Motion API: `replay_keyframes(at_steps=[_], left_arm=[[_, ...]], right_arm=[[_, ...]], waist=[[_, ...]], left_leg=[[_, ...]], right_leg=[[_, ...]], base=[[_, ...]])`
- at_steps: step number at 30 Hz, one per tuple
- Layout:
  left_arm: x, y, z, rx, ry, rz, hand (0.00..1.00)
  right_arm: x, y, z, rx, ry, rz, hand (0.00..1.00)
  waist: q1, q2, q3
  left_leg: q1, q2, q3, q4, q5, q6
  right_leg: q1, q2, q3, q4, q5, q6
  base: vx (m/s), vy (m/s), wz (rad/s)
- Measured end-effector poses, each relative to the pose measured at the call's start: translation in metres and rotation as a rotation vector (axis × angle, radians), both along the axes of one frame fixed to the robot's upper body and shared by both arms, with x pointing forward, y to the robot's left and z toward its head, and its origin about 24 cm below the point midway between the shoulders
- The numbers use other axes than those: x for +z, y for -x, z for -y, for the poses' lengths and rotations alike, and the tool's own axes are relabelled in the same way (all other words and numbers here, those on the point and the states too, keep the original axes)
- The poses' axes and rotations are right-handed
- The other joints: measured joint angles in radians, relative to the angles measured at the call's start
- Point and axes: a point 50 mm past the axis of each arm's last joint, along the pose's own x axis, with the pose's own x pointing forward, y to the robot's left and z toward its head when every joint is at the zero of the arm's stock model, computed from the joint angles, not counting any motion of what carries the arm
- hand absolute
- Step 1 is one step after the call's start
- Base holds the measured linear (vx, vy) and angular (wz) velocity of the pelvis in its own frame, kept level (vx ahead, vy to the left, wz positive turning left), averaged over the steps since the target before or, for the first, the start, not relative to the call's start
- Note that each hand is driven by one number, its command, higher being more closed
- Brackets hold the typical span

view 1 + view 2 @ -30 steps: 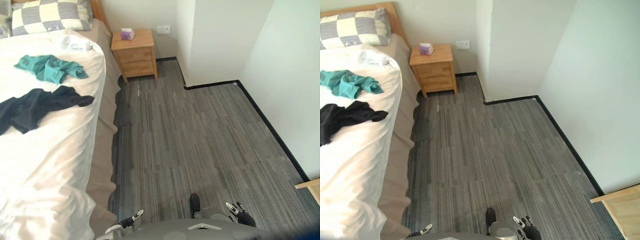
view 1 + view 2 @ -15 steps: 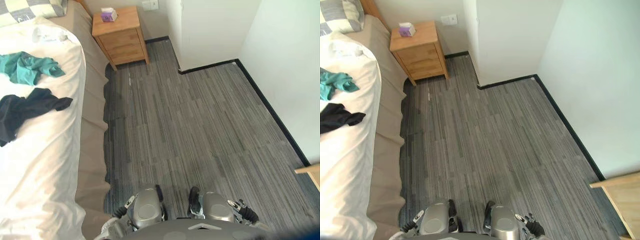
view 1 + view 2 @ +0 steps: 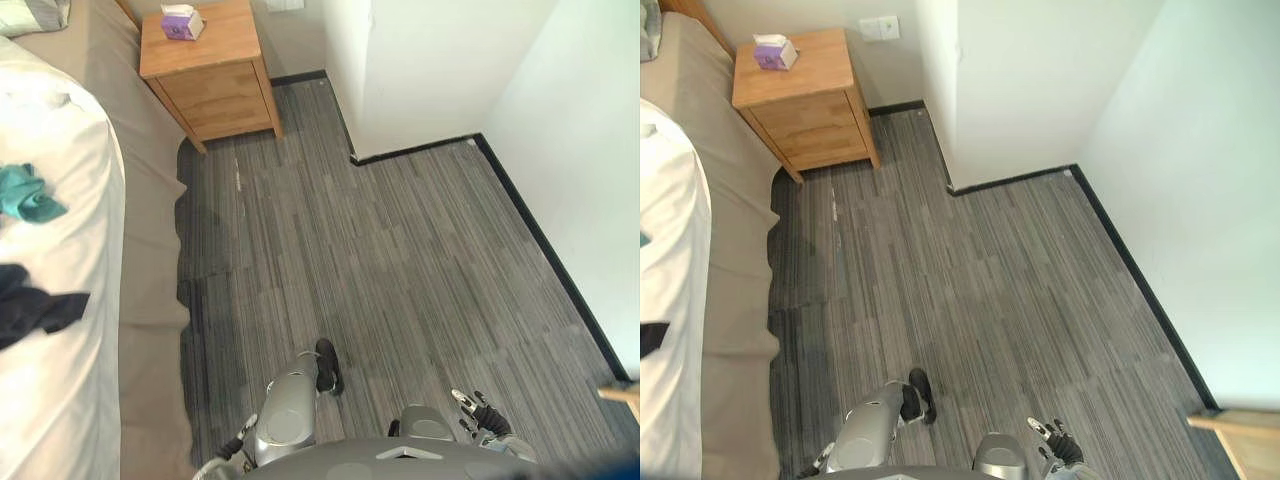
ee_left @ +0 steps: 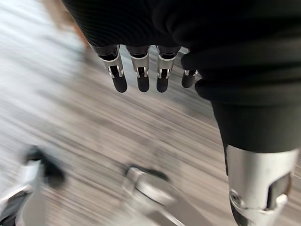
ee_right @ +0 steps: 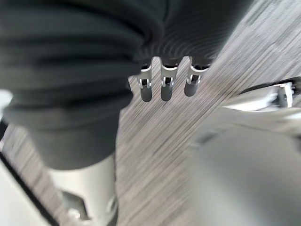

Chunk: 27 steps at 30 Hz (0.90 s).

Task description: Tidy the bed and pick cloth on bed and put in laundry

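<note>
A teal cloth and a dark navy cloth lie on the white duvet of the bed, at the far left edge of the left eye view. My left hand hangs low at my side over the grey floor, fingers straight, holding nothing. My right hand hangs the same way on the other side, fingers relaxed and empty. In the eye views the right hand shows at the bottom edge, far from the bed.
A wooden nightstand with a purple tissue box stands by the head of the bed against the wall. A white wall corner juts out on the right. A wooden furniture edge shows at the lower right.
The whole picture has shifted: the bed and both cloths have slid to the left edge and the nightstand shows nearer. Both hands stay low and empty.
</note>
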Motion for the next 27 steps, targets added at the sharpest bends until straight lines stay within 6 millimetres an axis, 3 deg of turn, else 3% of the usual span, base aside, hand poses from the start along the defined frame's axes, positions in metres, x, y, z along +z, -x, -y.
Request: replay_keyframes(at_steps=[1,2,5,6,7,8,10,11,12,15,16,17,18,19,20,21,24,25,26,27], left_arm=[[0.001,-0.002,-0.002,-0.011,-0.010,0.008,0.00],[0.003,-0.012,0.001,-0.018,-0.010,0.031,0.00],[0.007,-0.034,0.011,-0.040,0.013,0.095,0.00],[0.009,-0.044,0.015,-0.051,0.021,0.121,0.00],[0.009,-0.045,0.015,-0.051,0.020,0.119,0.00],[0.009,-0.043,0.015,-0.047,0.015,0.106,0.00],[0.006,-0.033,0.014,-0.042,0.013,0.074,0.00],[0.006,-0.034,0.013,-0.046,0.010,0.072,0.00],[0.005,-0.036,0.019,-0.066,0.022,0.077,0.00],[0.005,-0.035,0.019,-0.079,0.014,0.072,0.00],[0.005,-0.035,0.019,-0.086,0.004,0.068,0.00],[0.005,-0.036,0.021,-0.080,0.010,0.075,0.00],[0.005,-0.037,0.022,-0.076,0.012,0.080,0.00],[0.006,-0.038,0.019,-0.056,0.004,0.094,0.00],[0.006,-0.037,0.015,-0.036,-0.005,0.096,0.00],[0.007,-0.037,0.014,-0.026,-0.006,0.100,0.00],[0.009,-0.041,0.013,0.013,0.002,0.141,0.00],[0.009,-0.041,0.013,0.014,0.004,0.143,0.00],[0.008,-0.039,0.014,0.015,0.005,0.135,0.00],[0.007,-0.036,0.013,0.018,0.004,0.127,0.00]], right_arm=[[0.000,0.000,-0.003,0.010,-0.001,-0.002,0.00],[0.000,0.000,-0.002,0.012,0.008,-0.004,0.00],[0.001,-0.003,-0.003,0.008,0.014,0.011,0.00],[0.002,-0.006,-0.005,0.011,0.018,0.025,0.00],[0.003,-0.008,-0.005,0.016,0.018,0.032,0.00],[0.003,-0.009,-0.006,0.022,0.015,0.043,0.00],[0.004,-0.010,-0.008,0.049,0.007,0.055,0.00],[0.006,-0.016,-0.008,0.057,0.006,0.084,0.00],[0.012,-0.024,-0.002,0.074,0.019,0.129,0.00],[0.015,-0.030,-0.001,0.079,-0.008,0.150,0.00],[0.015,-0.029,0.001,0.100,-0.015,0.136,0.00],[0.014,-0.027,0.002,0.129,-0.021,0.120,0.00],[0.014,-0.025,0.005,0.137,-0.020,0.110,0.00],[0.011,-0.018,0.007,0.155,-0.017,0.074,0.00],[0.007,-0.011,0.006,0.159,-0.028,0.045,0.00],[0.006,-0.008,0.005,0.165,-0.031,0.036,0.00],[0.005,-0.007,0.002,0.204,-0.033,0.037,0.00],[0.005,-0.006,0.002,0.221,-0.024,0.033,0.00],[0.004,-0.002,0.004,0.221,-0.016,0.018,0.00],[0.004,0.001,0.004,0.226,-0.014,0.008,0.00]], waist=[[0.000,0.013,-0.001],[-0.012,0.035,0.003],[-0.021,0.029,-0.001],[-0.021,0.022,0.002],[-0.022,0.021,0.007],[-0.025,0.017,0.015],[-0.027,0.008,0.021],[-0.030,0.031,0.032],[-0.026,0.052,0.044],[-0.024,0.059,0.040],[-0.027,0.068,0.033],[-0.041,0.085,0.038],[-0.047,0.094,0.045],[-0.051,0.110,0.056],[-0.051,0.104,0.063],[-0.050,0.100,0.064],[-0.040,0.085,0.069],[-0.032,0.084,0.069],[-0.026,0.086,0.069],[-0.021,0.087,0.069]], left_leg=[[0.057,0.009,-0.017,-0.048,-0.001,-0.010],[0.145,0.029,-0.054,-0.127,0.009,-0.028],[0.203,0.044,-0.117,-0.204,0.014,-0.056],[0.232,0.046,-0.153,-0.222,0.005,-0.075],[0.248,0.047,-0.166,-0.231,0.000,-0.085],[0.279,0.051,-0.188,-0.233,-0.023,-0.110],[0.327,0.064,-0.219,-0.229,-0.070,-0.153],[0.355,0.090,-0.235,-0.225,-0.087,-0.177],[0.363,0.114,-0.225,-0.205,-0.078,-0.186],[0.340,0.134,-0.228,-0.069,-0.057,-0.220],[0.270,0.153,-0.232,0.103,-0.028,-0.266],[0.167,0.191,-0.246,0.328,0.047,-0.301],[0.119,0.222,-0.249,0.445,0.058,-0.301],[0.047,0.263,-0.222,0.604,0.037,-0.273],[0.003,0.271,-0.182,0.637,0.010,-0.245],[-0.015,0.270,-0.157,0.618,-0.004,-0.238],[-0.094,0.178,-0.059,0.265,-0.011,-0.220],[-0.103,0.145,-0.035,0.106,0.028,-0.219],[-0.105,0.111,-0.011,-0.160,0.137,-0.220],[-0.105,0.110,-0.007,-0.235,0.184,-0.223]], right_leg=[[-0.022,0.022,-0.016,-0.033,-0.013,-0.001],[-0.051,0.071,-0.043,-0.167,-0.027,0.001],[-0.130,0.132,-0.033,-0.461,0.011,0.005],[-0.177,0.149,0.002,-0.637,0.093,-0.005],[-0.190,0.157,0.020,-0.705,0.136,-0.011],[-0.199,0.165,0.055,-0.816,0.218,-0.012],[-0.178,0.181,0.098,-0.891,0.370,-0.016],[-0.158,0.211,0.104,-0.854,0.398,-0.069],[-0.184,0.228,0.105,-0.750,0.319,-0.086],[-0.214,0.218,0.095,-0.582,0.180,-0.110],[-0.198,0.216,0.088,-0.561,0.136,-0.110],[-0.152,0.221,0.071,-0.577,0.106,-0.119],[-0.118,0.230,0.064,-0.594,0.097,-0.125],[-0.039,0.235,0.046,-0.625,0.084,-0.144],[0.034,0.223,0.037,-0.653,0.075,-0.141],[0.065,0.211,0.025,-0.667,0.078,-0.135],[0.157,0.148,0.010,-0.729,0.052,-0.092],[0.177,0.130,0.001,-0.741,0.042,-0.075],[0.226,0.120,-0.020,-0.770,0.024,-0.047],[0.243,0.121,-0.026,-0.781,0.017,-0.039]], base=[[0.47,-0.023,0.58],[0.55,-0.060,0.76],[0.41,-0.103,0.72],[0.44,-0.191,0.72],[0.56,-0.273,0.74],[0.51,-0.301,0.60],[0.53,-0.351,0.61],[0.51,-0.330,0.39],[0.47,-0.310,0.26],[0.37,-0.275,0.08],[0.44,-0.258,0.23],[0.29,-0.148,0.32],[0.47,-0.162,0.44],[0.42,-0.093,0.42],[0.51,-0.102,0.32],[0.39,-0.038,0.22],[0.36,0.059,0.15],[0.43,0.151,0.30],[0.46,0.173,0.31],[0.51,0.219,0.32]])
